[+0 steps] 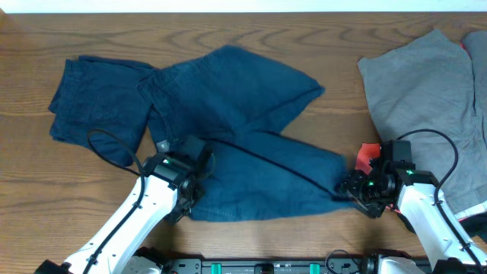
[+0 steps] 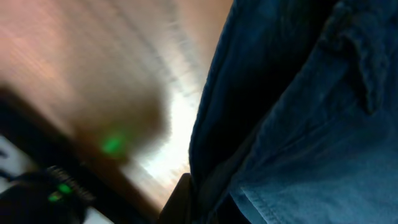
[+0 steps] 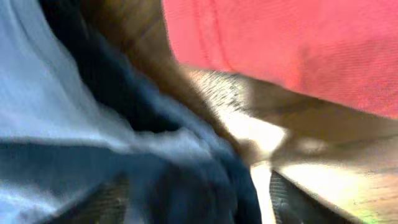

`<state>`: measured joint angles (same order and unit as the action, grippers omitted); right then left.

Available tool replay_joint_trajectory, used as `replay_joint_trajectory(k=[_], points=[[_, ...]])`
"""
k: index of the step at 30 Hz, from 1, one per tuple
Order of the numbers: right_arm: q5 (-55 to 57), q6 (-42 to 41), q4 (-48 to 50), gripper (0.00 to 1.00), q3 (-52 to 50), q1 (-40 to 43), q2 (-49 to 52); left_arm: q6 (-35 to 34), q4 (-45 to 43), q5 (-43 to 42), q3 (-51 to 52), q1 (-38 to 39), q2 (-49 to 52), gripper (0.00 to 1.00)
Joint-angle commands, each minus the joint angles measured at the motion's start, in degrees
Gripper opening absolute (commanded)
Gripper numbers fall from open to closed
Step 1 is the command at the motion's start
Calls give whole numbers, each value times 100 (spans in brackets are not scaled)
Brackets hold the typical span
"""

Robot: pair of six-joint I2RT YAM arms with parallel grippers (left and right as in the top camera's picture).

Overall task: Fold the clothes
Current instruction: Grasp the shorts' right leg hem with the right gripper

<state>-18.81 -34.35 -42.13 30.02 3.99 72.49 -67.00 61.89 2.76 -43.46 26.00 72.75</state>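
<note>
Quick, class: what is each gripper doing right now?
Left gripper: closed on the navy shorts.
Right gripper: open, straddling the shorts' edge.

Navy shorts (image 1: 251,152): crumpled and spread out between the two hands. The near-left part is pinched in the left hand (image 1: 186,176), and one leg's hem end is at the right hand (image 1: 356,190). The other leg is thrown up and away from both. Second navy garment (image 1: 91,103): folded, beyond and left of the left hand, touching the shorts. Grey garment (image 1: 426,91): mostly flat, beyond the right hand. Red garment (image 1: 368,152): a small patch just beside the right hand.
</note>
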Motion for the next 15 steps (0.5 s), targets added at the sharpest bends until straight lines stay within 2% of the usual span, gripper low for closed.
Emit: replay_joint_trajectory(k=[1, 3, 4, 6, 8, 9, 11, 15], points=[[15, -188, 83, 28, -13, -63, 26, 164, 153, 103, 50, -33, -11, 6], [-103, -186, 164, 5, -13, -63, 26, 308, 149, -57, 50, -33, -17, 6], [-179, -186, 208, 1, -13, -63, 26, 315, 146, -116, 50, -33, -17, 6], [-343, -181, 251, 2, -13, -66, 26, 315, 133, -138, 50, -33, -17, 6], [-455, -94, 216, 13, -13, -66, 26, 315, 85, -74, 50, -33, -17, 6], [-538, -28, 164, 22, -13, -63, 26, 315, 44, -57, 50, -33, -17, 6], [-568, -11, -61, 32, -13, -63, 26, 317, -46, -59, 50, -33, -17, 6], [-376, -98, -586, 37, -13, -63, 24, 317, -153, -59, 50, -33, -17, 6]])
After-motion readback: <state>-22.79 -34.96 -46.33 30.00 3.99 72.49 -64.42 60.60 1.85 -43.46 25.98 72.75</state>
